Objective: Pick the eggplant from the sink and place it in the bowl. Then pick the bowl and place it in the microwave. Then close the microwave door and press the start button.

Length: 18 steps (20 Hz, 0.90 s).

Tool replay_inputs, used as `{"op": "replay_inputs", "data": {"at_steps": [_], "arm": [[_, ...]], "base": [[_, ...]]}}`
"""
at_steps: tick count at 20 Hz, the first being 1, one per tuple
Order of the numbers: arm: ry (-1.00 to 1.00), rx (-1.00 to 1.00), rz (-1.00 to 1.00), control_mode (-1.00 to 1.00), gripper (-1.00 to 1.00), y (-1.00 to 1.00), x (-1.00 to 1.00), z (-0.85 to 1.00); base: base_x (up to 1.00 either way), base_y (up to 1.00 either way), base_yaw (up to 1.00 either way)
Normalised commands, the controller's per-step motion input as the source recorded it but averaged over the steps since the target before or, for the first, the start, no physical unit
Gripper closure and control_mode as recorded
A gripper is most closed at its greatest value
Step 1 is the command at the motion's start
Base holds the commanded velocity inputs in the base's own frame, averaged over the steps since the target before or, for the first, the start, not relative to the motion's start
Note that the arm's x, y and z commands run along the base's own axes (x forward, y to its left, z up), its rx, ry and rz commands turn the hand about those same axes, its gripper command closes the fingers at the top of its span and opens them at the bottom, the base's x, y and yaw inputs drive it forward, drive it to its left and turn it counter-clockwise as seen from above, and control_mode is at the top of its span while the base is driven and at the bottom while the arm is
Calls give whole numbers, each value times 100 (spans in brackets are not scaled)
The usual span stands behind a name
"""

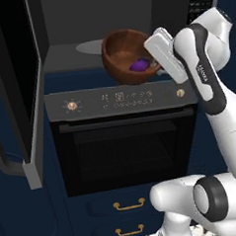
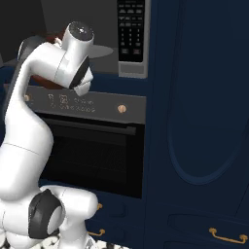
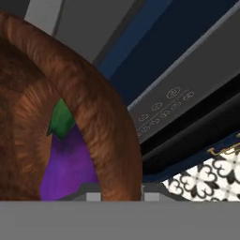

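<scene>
Tool [image 1: 153, 56] pinched on the bowl [image 1: 123, 55] rim at 3 o'clock carries it, tilted, eggplant [image 1: 139, 65] inside, at the microwave [image 1: 99, 22] mouth; more tilt could spill it.

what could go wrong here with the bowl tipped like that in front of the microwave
1. The round reddish-brown wooden bowl is held tilted by its rim in the claw, shut on it; the small glossy purple eggplant lies against the low side and might roll out.
2. The bowl hangs at the edge of the dark grey microwave opening, above the oven's control panel; a low approach could clip the sill.
3. A rim pinch may slip.
</scene>
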Motion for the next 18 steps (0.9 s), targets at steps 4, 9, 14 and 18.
{"op": "replay_inputs", "data": {"at_steps": [4,9,14,18], "arm": [[2,0,-32,-100,100,0,69,9],[-16,-1,-19,-100,100,7,28,-1],[-2,0,-12,-100,100,10,61,-2],[2,0,-5,-100,100,0,54,11]], "base": [[0,0,0],[0,0,0],[0,0,0],[0,0,0]]}}
